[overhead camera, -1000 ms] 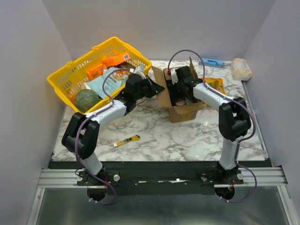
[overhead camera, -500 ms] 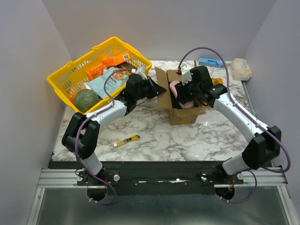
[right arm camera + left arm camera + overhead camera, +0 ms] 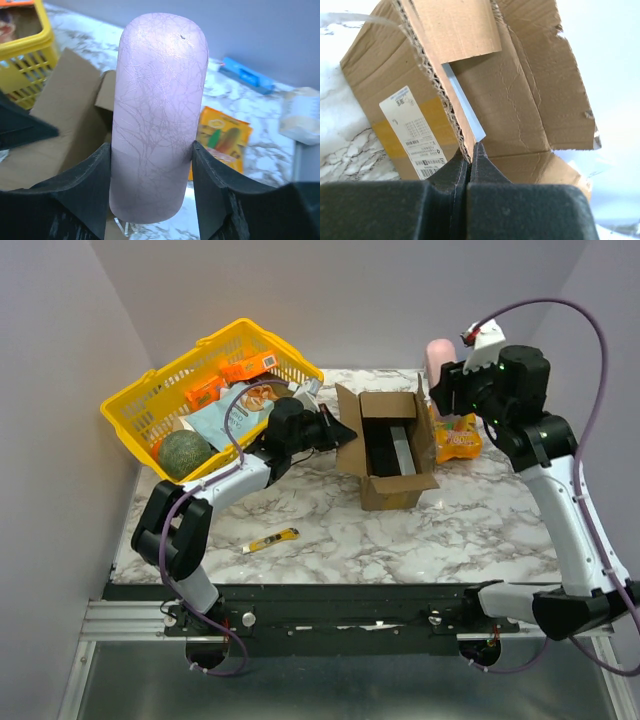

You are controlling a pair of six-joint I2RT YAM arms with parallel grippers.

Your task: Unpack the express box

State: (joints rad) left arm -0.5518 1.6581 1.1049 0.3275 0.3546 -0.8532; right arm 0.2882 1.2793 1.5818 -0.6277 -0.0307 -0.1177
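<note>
Upper right, the right gripper (image 3: 150, 150) clamps a lilac case (image 3: 438, 352) clear of the express box (image 3: 395, 488), whose flap (image 3: 440, 85) the left gripper (image 3: 470, 159) pinches. One grey item (image 3: 400, 448) lies inside.

brown express box (image 3: 398, 490), upright (flaps open)

white barcode label (image 3: 415, 134) on the express box (image 3: 520, 100), its print too small to read
</note>
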